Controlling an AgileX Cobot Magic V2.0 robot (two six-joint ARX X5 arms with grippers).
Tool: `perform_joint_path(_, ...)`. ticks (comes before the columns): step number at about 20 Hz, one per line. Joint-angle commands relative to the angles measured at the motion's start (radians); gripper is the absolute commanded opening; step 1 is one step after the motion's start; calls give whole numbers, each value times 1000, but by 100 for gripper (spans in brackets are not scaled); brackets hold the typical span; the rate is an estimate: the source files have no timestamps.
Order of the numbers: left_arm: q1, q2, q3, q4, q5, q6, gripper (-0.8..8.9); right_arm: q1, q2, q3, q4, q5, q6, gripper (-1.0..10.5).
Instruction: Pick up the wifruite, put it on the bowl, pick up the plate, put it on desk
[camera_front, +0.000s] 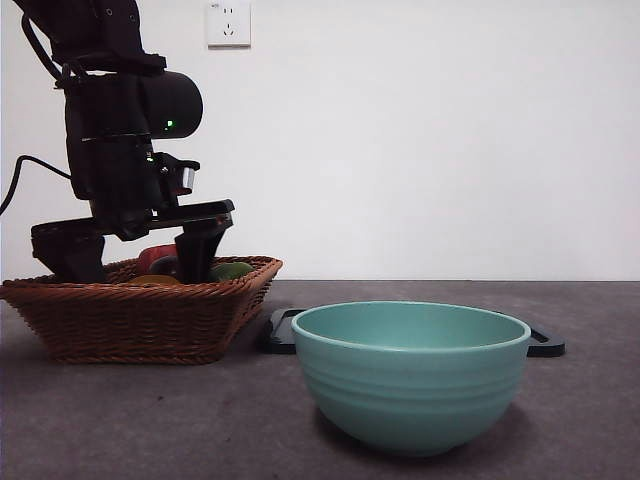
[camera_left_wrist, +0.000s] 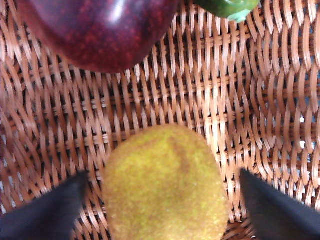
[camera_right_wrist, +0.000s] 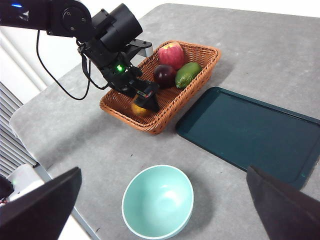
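Observation:
The wifruite (camera_left_wrist: 165, 185), a fuzzy yellow-orange fruit, lies on the floor of the wicker basket (camera_left_wrist: 225, 100). My left gripper (camera_left_wrist: 162, 174) is lowered into the basket (camera_front: 130, 320), open, one jaw on each side of the fruit with a gap on both sides. From above, the left gripper (camera_right_wrist: 145, 100) hides most of the wifruite (camera_right_wrist: 139, 110). The mint-teal bowl (camera_front: 410, 375) stands empty on the desk (camera_front: 150, 420), near the front. The plate (camera_right_wrist: 250, 130), a dark teal tray, lies flat beside the basket. My right gripper (camera_right_wrist: 164, 171) hangs high over the bowl (camera_right_wrist: 157, 200), open and empty.
A dark plum (camera_left_wrist: 100, 30), a red apple (camera_right_wrist: 171, 54) and a green fruit (camera_right_wrist: 187, 74) share the basket's far half. The tray's edge (camera_front: 545, 345) shows low behind the bowl. A wall socket (camera_front: 228, 22) sits on the white wall.

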Motion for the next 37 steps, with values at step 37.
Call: perform_joint_path(37, -550, -250, 170, -278, 9, -21, 209, 5, 3, 18, 9, -3, 10, 609)
